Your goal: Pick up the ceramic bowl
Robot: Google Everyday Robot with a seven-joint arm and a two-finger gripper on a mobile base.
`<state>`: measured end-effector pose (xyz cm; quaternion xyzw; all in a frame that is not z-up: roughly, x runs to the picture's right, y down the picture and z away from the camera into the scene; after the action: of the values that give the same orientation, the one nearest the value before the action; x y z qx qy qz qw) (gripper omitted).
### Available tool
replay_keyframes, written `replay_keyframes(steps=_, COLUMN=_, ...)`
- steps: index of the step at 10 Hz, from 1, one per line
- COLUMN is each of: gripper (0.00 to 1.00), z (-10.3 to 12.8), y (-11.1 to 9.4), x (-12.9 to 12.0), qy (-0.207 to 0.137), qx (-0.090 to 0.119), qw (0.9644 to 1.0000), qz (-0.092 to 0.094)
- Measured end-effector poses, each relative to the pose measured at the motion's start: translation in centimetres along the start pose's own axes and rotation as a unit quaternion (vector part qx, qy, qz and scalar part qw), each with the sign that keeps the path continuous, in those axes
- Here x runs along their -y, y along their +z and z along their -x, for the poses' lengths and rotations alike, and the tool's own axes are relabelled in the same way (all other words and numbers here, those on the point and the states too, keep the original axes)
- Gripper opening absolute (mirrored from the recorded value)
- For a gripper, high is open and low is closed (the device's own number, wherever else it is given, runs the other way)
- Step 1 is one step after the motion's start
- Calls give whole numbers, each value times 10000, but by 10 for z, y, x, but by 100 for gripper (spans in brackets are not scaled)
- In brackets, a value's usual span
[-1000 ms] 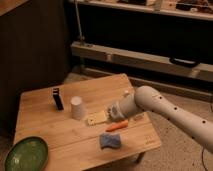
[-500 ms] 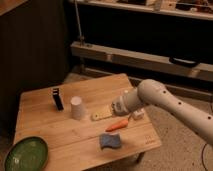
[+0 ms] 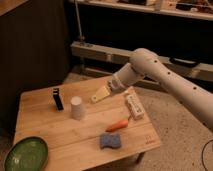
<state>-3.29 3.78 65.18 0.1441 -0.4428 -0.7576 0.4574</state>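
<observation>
The ceramic bowl (image 3: 26,154) is a wide, shallow green dish with a darker rim. It sits on the front left corner of the wooden table (image 3: 60,130). My gripper (image 3: 99,94) is at the end of the white arm that reaches in from the right. It hovers above the back middle of the table, just right of the white cup (image 3: 76,107) and far from the bowl. It holds nothing that I can see.
A black upright block (image 3: 58,98) stands left of the cup. An orange carrot (image 3: 119,125), a blue sponge (image 3: 110,140) and a white packaged bar (image 3: 133,104) lie on the right half. A dark shelf unit stands behind the table.
The arm has risen and drawn back toward the table's far side. The gripper went from low over the carrot area to higher, near the cup. The objects have not moved.
</observation>
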Motion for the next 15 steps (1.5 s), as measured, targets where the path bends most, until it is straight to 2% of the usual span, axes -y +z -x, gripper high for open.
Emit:
replay_keyframes(steps=3, gripper=80, z=-13, y=47, x=59, qy=-227, qx=211, qw=9995, qz=-100)
replay_keyframes(steps=5, gripper=80, z=-34, y=88, x=96, qy=-348, qx=425, qw=9980, qz=-311)
replay_keyframes(steps=7, gripper=80, z=-56, y=133, x=122, qy=-445, qx=804, qw=9936, qz=-651)
replay_keyframes(steps=9, gripper=80, z=-62, y=165, x=133, qy=-464, qx=1170, qw=9881, qz=-884)
replay_keyframes(steps=11, gripper=80, z=-56, y=193, x=126, qy=-422, qx=1428, qw=9829, qz=-1079)
replay_keyframes(steps=12, gripper=80, z=-51, y=208, x=121, qy=-409, qx=1512, qw=9807, qz=-1167)
replay_keyframes(steps=15, gripper=80, z=-36, y=237, x=111, qy=-356, qx=1493, qw=9794, qz=-1316)
